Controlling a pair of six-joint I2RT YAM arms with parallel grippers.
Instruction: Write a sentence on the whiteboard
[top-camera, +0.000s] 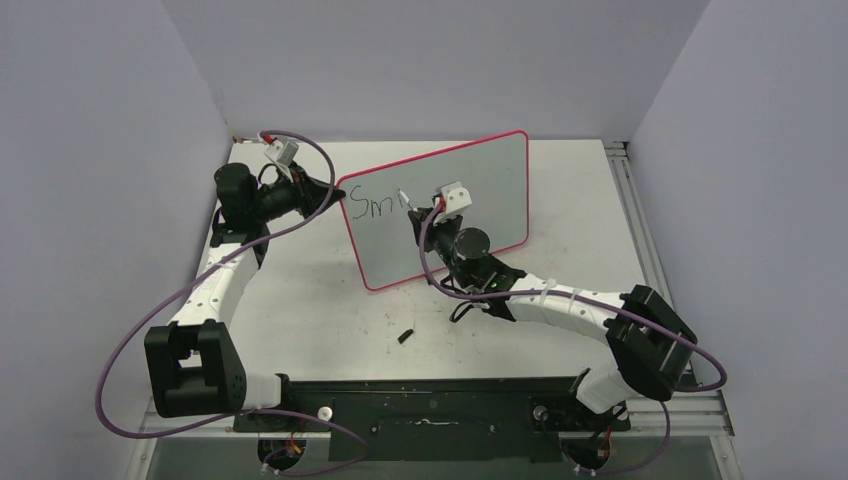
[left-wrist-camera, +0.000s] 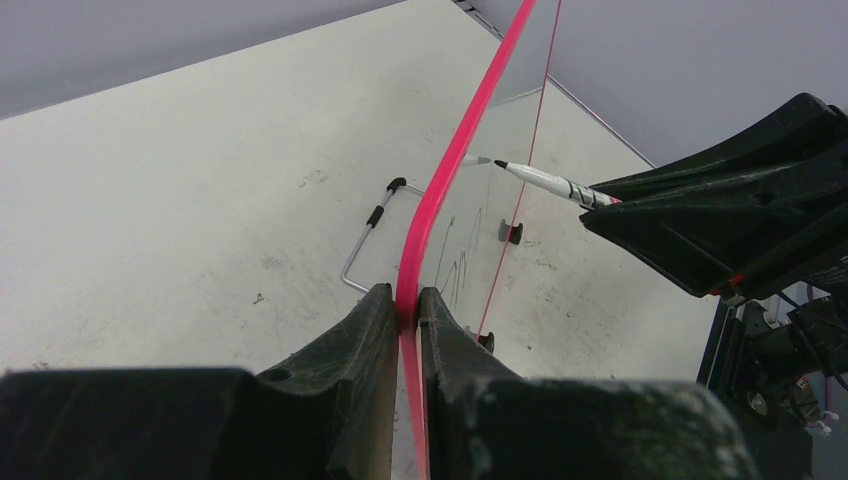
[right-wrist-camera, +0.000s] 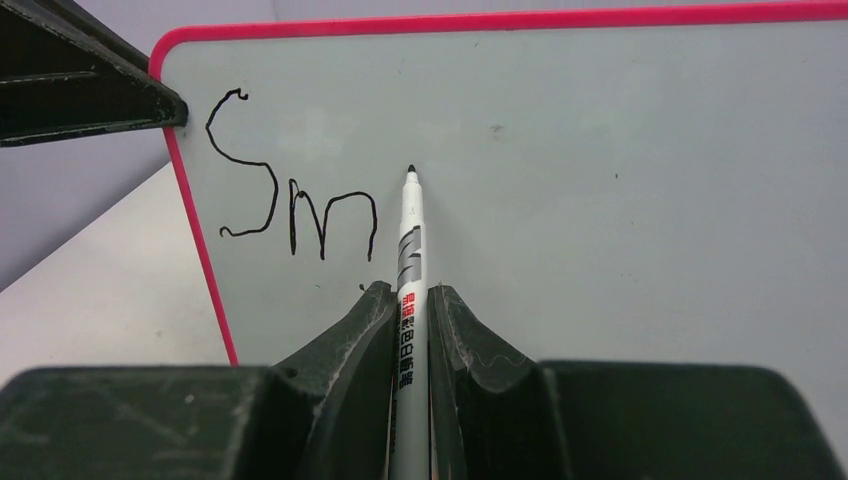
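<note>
- At the middle of the table (top-camera: 300, 300), well out from both arm bases: the whiteboard (top-camera: 490, 185). Stands propped on one long edge, written face turned toward the right arm, long axis running left to right across the table.
- At the whiteboard's left edge: left gripper (left-wrist-camera: 408, 300). Clamps the pink-red rim, one finger on each face of the board, jaws closed down to the rim's thickness. Judged to be steadying the board for writing.
- Directly in front of the whiteboard's face: right gripper (right-wrist-camera: 408, 295). Closes tight around the barrel of a marker (right-wrist-camera: 410, 240), which points straight out between the fingers toward the board.
- On the upper left of the whiteboard's face: the black letters "Sm" (right-wrist-camera: 290, 200), with "S" nearest the left rim and "m" just to its right.
- Just right of the "m" and slightly above its top: the marker's black tip. Touching the whiteboard or a hair off it; cannot tell from these views.
- To the right of the tip, along the whiteboard's long axis: a wide unwritten stretch of face. Judged to take the next letter, so a sideways move away from the left rim, made by the right arm, the nearer one to that bare area.
- Behind the whiteboard: a bent wire stand (left-wrist-camera: 370, 235).
- Nearer the arm bases than the whiteboard: a small black object (top-camera: 404, 336), too small to identify.
</note>
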